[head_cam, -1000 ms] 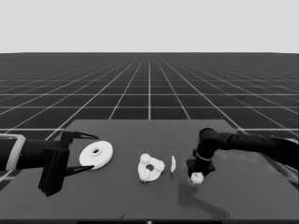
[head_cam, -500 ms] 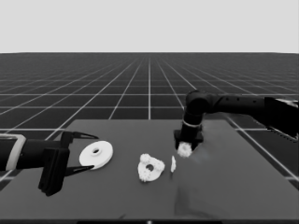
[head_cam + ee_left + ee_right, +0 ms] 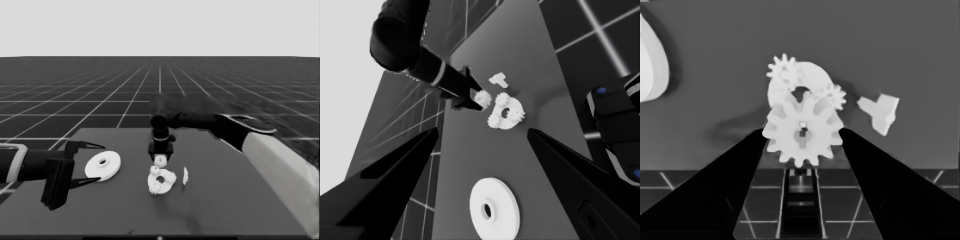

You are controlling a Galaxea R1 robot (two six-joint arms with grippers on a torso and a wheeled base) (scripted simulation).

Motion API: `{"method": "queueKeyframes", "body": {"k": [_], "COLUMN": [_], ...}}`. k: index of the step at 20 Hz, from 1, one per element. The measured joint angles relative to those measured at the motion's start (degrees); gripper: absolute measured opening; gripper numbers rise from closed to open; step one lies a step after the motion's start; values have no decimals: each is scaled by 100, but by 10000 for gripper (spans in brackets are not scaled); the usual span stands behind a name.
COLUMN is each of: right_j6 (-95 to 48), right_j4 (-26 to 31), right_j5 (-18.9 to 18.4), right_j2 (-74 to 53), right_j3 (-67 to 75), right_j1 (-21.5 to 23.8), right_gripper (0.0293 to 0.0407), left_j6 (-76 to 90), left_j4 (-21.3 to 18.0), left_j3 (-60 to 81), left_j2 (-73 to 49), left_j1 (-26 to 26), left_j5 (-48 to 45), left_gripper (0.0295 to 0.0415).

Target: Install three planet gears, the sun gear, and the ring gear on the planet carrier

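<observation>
In the head view, my right gripper (image 3: 160,155) sits at frame centre, just above the smaller round part (image 3: 161,181), with a gear (image 3: 160,160) white between its fingertips. The jaws are closed on that gear. I count at least 2 gears already on the smaller part, though they blur together here. The thin white piece (image 3: 185,175) stands just right of it, and the larger round part (image 3: 103,165) lies left of centre, by my parked left gripper (image 3: 84,164), whose fingers stand spread with nothing between them.

In the left wrist view, the held gear (image 3: 482,97) hangs upper centre, close beside the smaller part (image 3: 505,113), and the larger part (image 3: 494,211) lies at the bottom between this gripper's own wedges. The thin piece (image 3: 498,79) is near the working fingers; I judge a careless descent could knock it.

In the right wrist view, the gear (image 3: 803,131) fills the middle, pinched between the 2 fingers (image 3: 735,170), and hides part of the smaller part (image 3: 810,80) behind it. 2 seated gears (image 3: 784,71) and (image 3: 834,95) show above it. My worry is meshing: if the teeth meet crest to crest, or the bore misses its post, the gear may ride up tilted or shove the seated 3 out of place. I cannot see the free post from here, so alignment is a guess. A thin grip on the teeth could also let it twist on release.
</observation>
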Motion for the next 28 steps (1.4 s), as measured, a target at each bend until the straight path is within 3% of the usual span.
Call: {"method": "queueKeyframes", "body": {"k": [2, 5, 28], "right_j6": [-191, -364, 648], "right_j4": [-731, -1007, -1067], "right_j5": [165, 282, 314], "right_j2": [79, 155, 165], "right_j3": [-299, -582, -660], "right_j1": [-877, -1185, -1331], "right_gripper": [310, 310, 309], "left_j6": [0, 0, 0], "left_j4": [0, 0, 0], "left_j3": [0, 0, 0], "left_j2": [0, 0, 0], "left_j1": [0, 0, 0], "left_j5": [0, 0, 0], "left_gripper": [385, 385, 385]}}
